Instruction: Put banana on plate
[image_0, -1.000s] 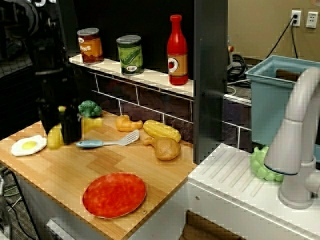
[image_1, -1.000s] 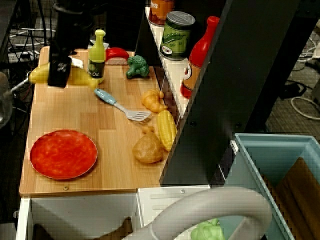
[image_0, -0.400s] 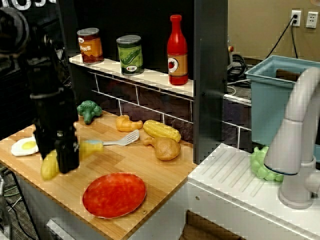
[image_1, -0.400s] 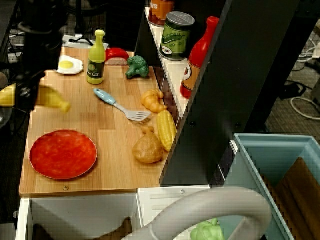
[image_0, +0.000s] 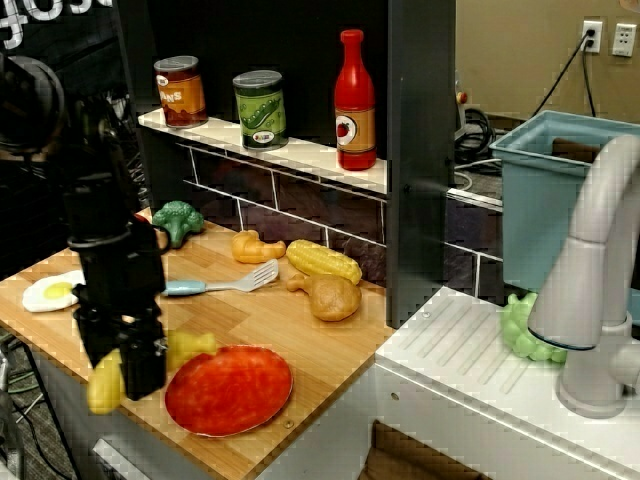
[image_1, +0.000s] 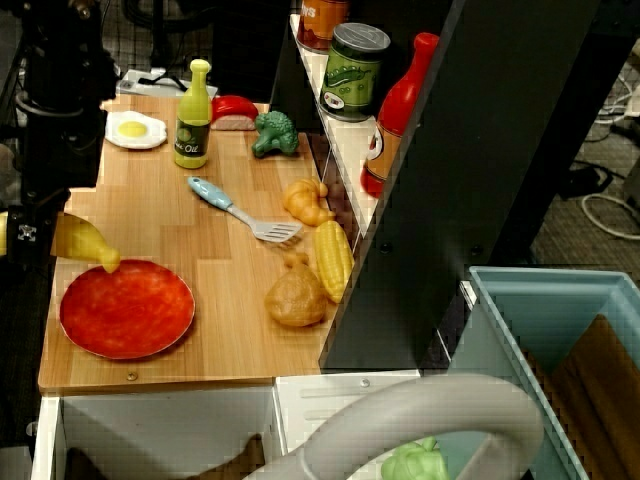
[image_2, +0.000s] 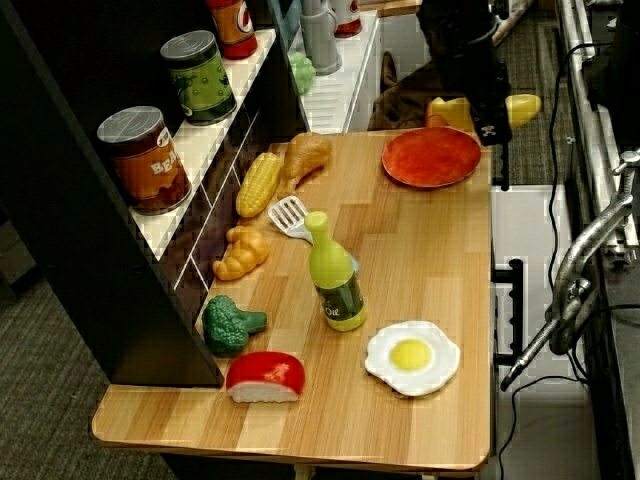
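My gripper (image_0: 125, 372) is shut on the banana (image_0: 190, 347), a smooth yellow curved toy whose two ends stick out on either side of the black fingers. It hangs over the counter's front left edge, just left of the red-orange plate (image_0: 229, 389). From above, the banana (image_1: 86, 241) has its tip over the plate's (image_1: 127, 307) rim at the top left, and the gripper (image_1: 30, 235) sits partly off the board. From the far end of the counter, the gripper (image_2: 490, 118) holds the banana (image_2: 521, 105) just beyond the plate (image_2: 432, 157).
A fried egg (image_1: 135, 129), olive oil bottle (image_1: 192, 115) and broccoli (image_1: 272, 133) stand at the back left. A blue spatula (image_1: 235, 209), croissant (image_1: 306, 201), corn cob (image_1: 333, 259) and chicken leg (image_1: 296, 296) lie along the brick wall. Cans and a ketchup bottle (image_0: 354, 100) are on the shelf.
The gripper has carried the banana from beside the fried egg and oil bottle toward the counter's front edge, ending right next to the plate.
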